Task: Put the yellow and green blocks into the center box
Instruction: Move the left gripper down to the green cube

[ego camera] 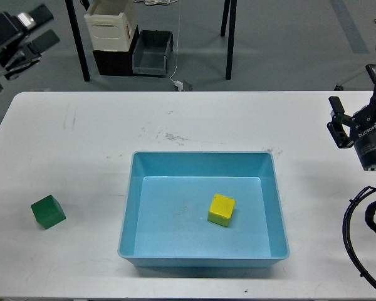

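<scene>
The yellow block [221, 209] lies inside the blue center box [130, 207], right of its middle. The green block [48, 211] sits on the white table [81, 144] at the left, well apart from the box. My left gripper [40, 27] is open and empty, high at the top left, beyond the table's far edge. My right gripper [356, 105] is open and empty over the table's right edge, far from both blocks.
Beyond the table's far edge, on the floor, stand a white crate [111, 24], a grey bin [153, 52] and dark table legs [79, 44]. A black cable [354, 241] loops at the right edge.
</scene>
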